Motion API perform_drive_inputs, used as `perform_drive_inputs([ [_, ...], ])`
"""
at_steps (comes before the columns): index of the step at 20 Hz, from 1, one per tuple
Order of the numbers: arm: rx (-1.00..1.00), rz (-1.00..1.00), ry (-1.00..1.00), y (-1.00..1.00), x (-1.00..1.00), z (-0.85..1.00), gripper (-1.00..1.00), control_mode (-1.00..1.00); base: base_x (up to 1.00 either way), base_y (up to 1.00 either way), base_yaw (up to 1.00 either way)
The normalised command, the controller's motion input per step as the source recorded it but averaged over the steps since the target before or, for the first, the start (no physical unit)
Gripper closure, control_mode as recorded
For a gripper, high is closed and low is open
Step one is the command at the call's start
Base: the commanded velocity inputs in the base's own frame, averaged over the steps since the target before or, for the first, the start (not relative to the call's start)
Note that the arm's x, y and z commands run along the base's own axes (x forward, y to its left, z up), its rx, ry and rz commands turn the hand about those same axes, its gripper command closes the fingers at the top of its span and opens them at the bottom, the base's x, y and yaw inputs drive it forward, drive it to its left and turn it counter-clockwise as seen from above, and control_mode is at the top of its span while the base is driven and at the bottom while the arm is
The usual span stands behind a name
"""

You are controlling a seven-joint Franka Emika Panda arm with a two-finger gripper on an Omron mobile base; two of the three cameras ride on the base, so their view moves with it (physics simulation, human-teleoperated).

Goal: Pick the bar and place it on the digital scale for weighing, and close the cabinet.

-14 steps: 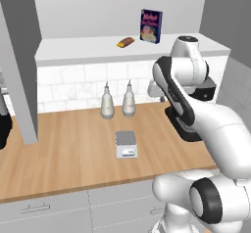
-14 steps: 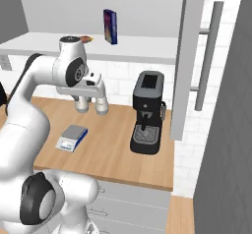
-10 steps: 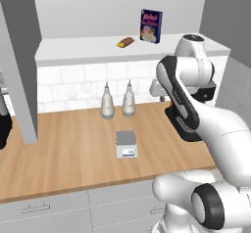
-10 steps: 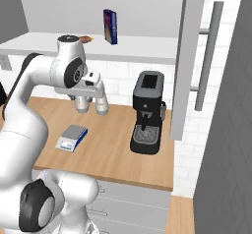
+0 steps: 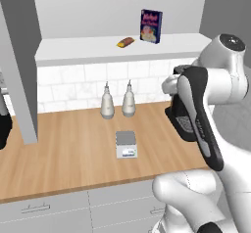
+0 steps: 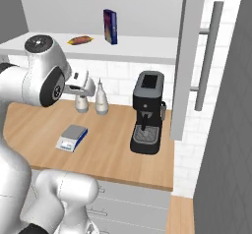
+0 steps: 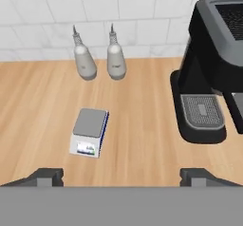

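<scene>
- The bar (image 5: 125, 42) is seen lying flat on the white cabinet shelf (image 5: 88, 51), above the tiled backsplash; nothing is touching it, so the pick is judged not yet begun.
- The gripper (image 7: 121, 175) is held over the wooden counter (image 5: 73, 149), facing down and toward the wall; its two fingertips (image 7: 46, 175) are set wide apart at the bottom of the hand view, with nothing between them.
- The relation on which the coming move is judged to turn: the bar lies well above the gripper and to its left, up on the shelf and far back toward the wall, so the hand must be raised and carried leftward.
- In the left base view the bar's long axis is seen running slantwise across the shelf, its right end a little higher in the picture than its left.
- The blue-purple printed box (image 5: 151, 25) is stood upright just to the right of the bar, near but apart; it is the nearest thing that could be knocked during the reach.
- The digital scale (image 7: 89, 132) is found on the counter below the shelf, its grey plate bare, well apart from the bar.
- Two grey bottles (image 7: 98, 59) are stood side by side against the backsplash behind the scale, and the black coffee machine (image 6: 147, 112) is placed to the right.
- The cabinet (image 6: 191, 56) is seen open, its door swung out with the long handle showing.
</scene>
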Motion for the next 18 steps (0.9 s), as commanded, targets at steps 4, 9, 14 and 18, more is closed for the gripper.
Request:
perform_drive_inputs([
  [4,-0.18,-0.07,0.0,0.12,-0.32,1.0,-1.0,-1.0,0.0,0.0,0.0],
  [9,-0.09,-0.02,-0.04,0.28,-0.11,0.71,-1.0,-1.0,0.0,0.0,0.0],
  [14,0.0,-0.02,-0.12,0.2,0.0,0.74,-1.0,-1.0,0.0,0.0,0.0],
  [18,-0.01,-0.05,-0.02,0.51,0.1,0.56,-1.0,-1.0,0.0,0.0,0.0],
])
